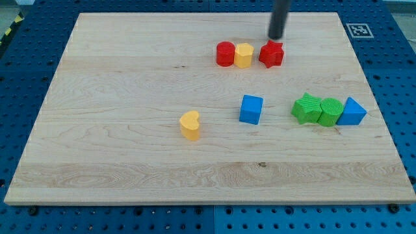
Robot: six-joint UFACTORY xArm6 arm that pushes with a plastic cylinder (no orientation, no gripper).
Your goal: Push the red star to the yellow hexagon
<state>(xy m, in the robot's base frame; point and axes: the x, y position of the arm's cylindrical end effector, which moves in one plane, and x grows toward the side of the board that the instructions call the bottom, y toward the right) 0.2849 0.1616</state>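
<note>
One short shove left: red star [272,54] sits just below my tip [276,37], bare, holding nothing. Yellow hexagon [243,55] lower-left of tip, near star. Swing to star's right, push leftward.

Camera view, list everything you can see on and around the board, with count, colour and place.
wooden board: one, light wood, fills most of the view
blue pegboard: one, blue, under and around the board
marker tag: one, black and white, board's top right corner
red cylinder: one, red, top centre, left of the yellow hexagon
yellow hexagon: one, yellow, touching the red cylinder
red star: one, red, just right of the hexagon
yellow heart: one, yellow, centre
blue cube: one, blue, right of centre
green blocks: two, green, right side, touching
blue triangle: one, blue, against the green pair's right
my tip: one, dark rod, just above the red star
</note>
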